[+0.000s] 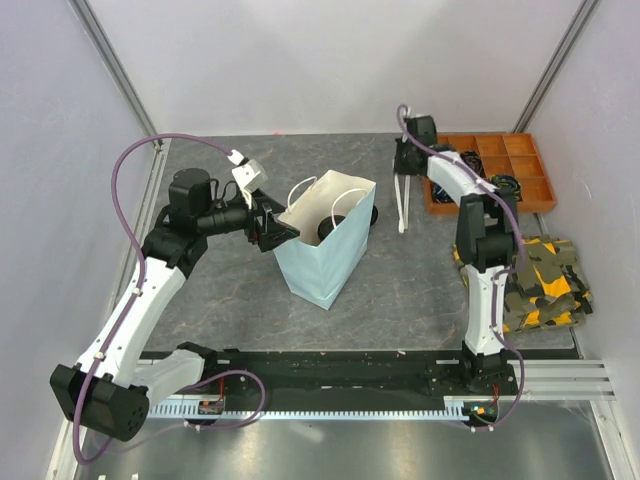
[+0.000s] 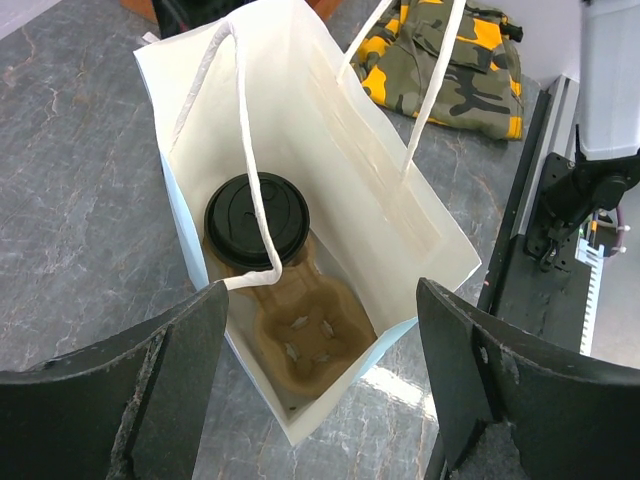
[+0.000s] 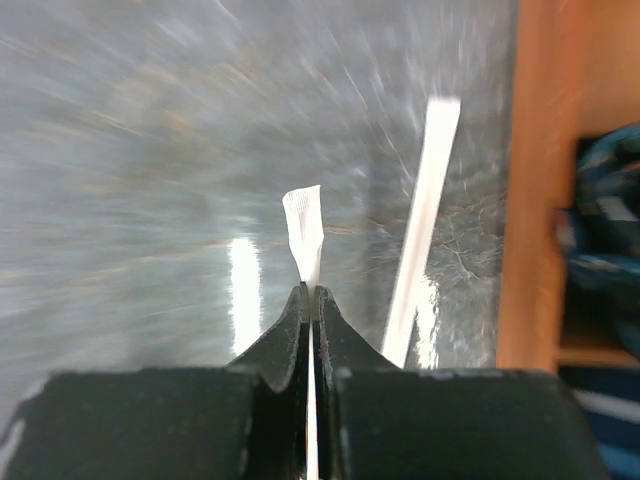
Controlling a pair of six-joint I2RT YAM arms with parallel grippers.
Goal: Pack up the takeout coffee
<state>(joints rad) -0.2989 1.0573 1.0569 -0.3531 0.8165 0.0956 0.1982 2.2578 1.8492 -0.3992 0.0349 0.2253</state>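
Note:
The takeout coffee (image 2: 257, 221) stands inside the open light-blue paper bag (image 1: 325, 245), its black lid up, in one cup hole of a tan pulp carrier (image 2: 300, 330). The carrier's other hole is empty. In the top view the lid (image 1: 328, 228) shows through the bag's mouth. My left gripper (image 2: 320, 300) is open, hovering at the bag's left rim with a corner of the rim between its fingers. My right gripper (image 3: 311, 290) is shut on a thin white paper-wrapped straw (image 3: 305, 225) at the back of the table, right of the bag. A second white straw (image 3: 425, 220) lies on the table beside it.
An orange compartment tray (image 1: 520, 190) with dark coiled items sits at the back right, close to the right gripper (image 1: 402, 172). A camouflage cloth (image 1: 545, 285) lies at the right edge. A dark round thing (image 1: 372, 214) shows behind the bag's right side.

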